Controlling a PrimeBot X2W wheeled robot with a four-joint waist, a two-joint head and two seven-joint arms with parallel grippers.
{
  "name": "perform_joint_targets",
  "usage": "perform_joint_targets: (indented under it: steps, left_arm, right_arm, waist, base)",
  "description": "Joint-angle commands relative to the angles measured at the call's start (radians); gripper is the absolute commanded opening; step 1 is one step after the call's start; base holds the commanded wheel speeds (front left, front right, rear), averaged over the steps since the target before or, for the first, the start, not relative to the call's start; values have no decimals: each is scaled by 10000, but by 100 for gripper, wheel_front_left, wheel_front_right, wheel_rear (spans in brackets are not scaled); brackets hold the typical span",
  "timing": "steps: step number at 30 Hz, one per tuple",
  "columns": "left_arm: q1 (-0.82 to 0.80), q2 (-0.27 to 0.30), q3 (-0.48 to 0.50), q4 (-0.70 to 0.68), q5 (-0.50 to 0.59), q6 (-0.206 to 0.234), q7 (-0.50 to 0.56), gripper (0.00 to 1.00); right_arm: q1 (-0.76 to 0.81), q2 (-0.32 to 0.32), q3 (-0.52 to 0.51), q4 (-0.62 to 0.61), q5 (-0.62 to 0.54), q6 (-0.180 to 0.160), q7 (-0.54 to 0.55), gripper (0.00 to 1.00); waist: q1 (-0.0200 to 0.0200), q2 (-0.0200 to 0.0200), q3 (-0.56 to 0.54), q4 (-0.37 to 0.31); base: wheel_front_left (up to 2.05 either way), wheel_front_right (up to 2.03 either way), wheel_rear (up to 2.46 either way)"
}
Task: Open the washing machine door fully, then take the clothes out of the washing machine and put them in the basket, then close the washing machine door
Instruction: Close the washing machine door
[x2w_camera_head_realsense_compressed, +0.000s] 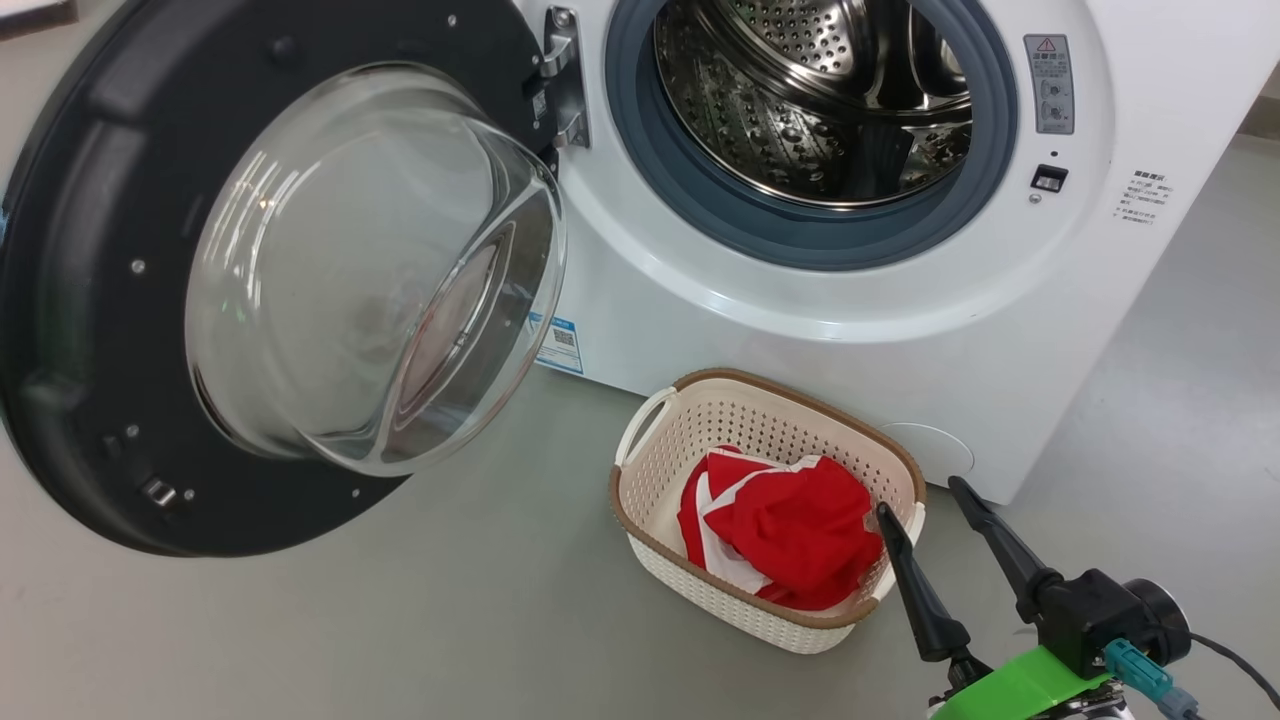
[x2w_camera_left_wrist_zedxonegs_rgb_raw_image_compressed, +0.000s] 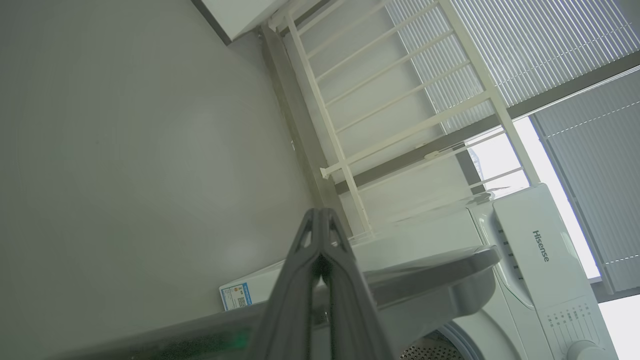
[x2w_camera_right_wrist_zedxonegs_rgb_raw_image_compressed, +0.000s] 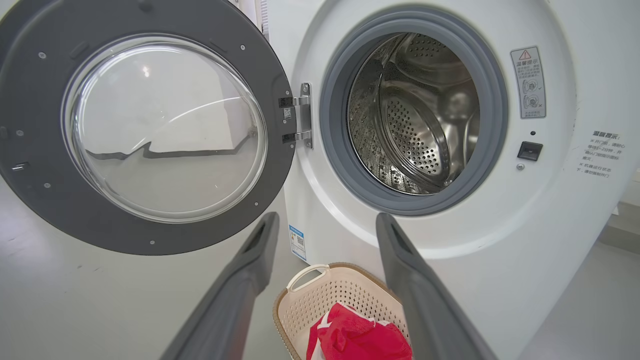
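The washing machine stands with its steel drum showing no clothes inside. Its round black door with the bulging glass window is swung wide to the left. On the floor in front sits the cream basket, holding the red and white clothes. My right gripper hangs open just right of the basket's near corner, nothing between its fingers. In the right wrist view the right gripper frames the basket and clothes. My left gripper is shut and empty beside the door's curved edge.
Grey floor spreads in front of the machine and under the open door. A white railed rack and window blinds stand behind the machine. A blue label sits low on the machine's front.
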Motion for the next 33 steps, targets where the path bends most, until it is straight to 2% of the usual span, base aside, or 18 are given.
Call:
perform_joint_targets:
  steps: [1, 11, 24, 33]
  left_arm:
    - [-241, 780, 112, -130, -106, -112, 303, 0]
    - [-110, 912, -329, 361, -179, -391, 1678, 0]
    - [193, 98, -508, 154, -794, -1127, 2845, 0]
    - [683, -427, -631, -574, -1084, -1313, 3476, 0]
  right_arm:
    - [-502, -105, 286, -221, 33, 48, -65, 100]
    - [-424, -129, 340, -181, 66, 48, -65, 100]
    - [-282, -21, 371, -147, 166, 48, -65, 100]
    - [-231, 52, 412, -126, 207, 48, -65, 100]
  waist:
    - [0, 0, 10, -42]
    - [0, 0, -21, -113]
    - [0, 0, -154, 213]
    - [0, 0, -266, 382]
  base:
    - [0, 0, 0]
    - [0, 0, 0]
    - [0, 0, 0]
    - [0, 0, 0]
